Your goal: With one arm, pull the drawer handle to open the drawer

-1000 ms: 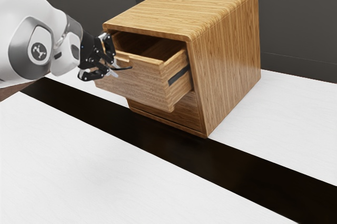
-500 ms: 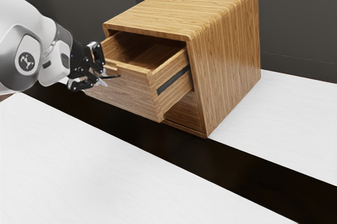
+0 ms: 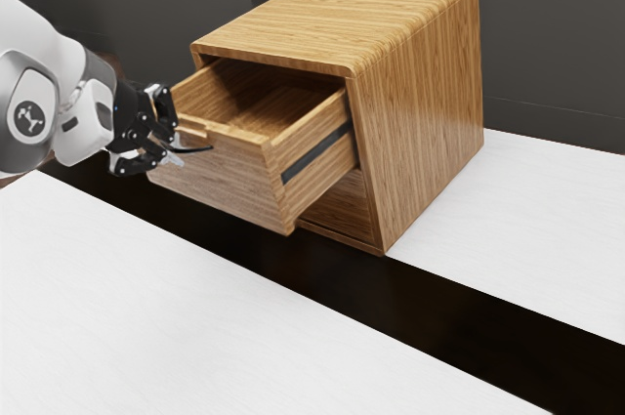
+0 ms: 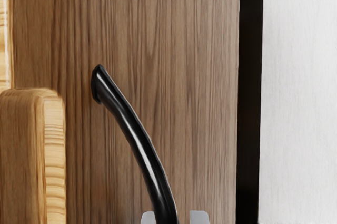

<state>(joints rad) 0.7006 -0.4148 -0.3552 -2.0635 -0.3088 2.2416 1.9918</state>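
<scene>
Dark grey walls stand behind a white tabletop (image 3: 146, 317) crossed from edge to edge by a broad black band (image 3: 410, 312). On the far part of the tabletop stands a wooden cabinet (image 3: 410, 93), its front corner over the band's far edge and its open face turned toward the exterior view's left. From the upper opening the drawer (image 3: 259, 156) juts well out over the black band, so its bare wooden inside and the dark slide rail along its side are in sight. A second wooden front below it sits much further back in the cabinet. The white arm (image 3: 44, 112) comes in from the exterior view's left and meets the drawer front head-on. Its black fingers (image 3: 168, 114) are set narrow and closed on the handle (image 3: 192, 148), one above and one below the thin black bar. In the wrist view the handle (image 4: 134, 139) is a glossy black curved bar standing off the grained drawer front, its near end running down between two pale pads (image 4: 149, 217) that flank it closely on either side. Beside the drawer front there, a lighter rounded wooden edge shows, and on the other side the black band and white tabletop.
</scene>
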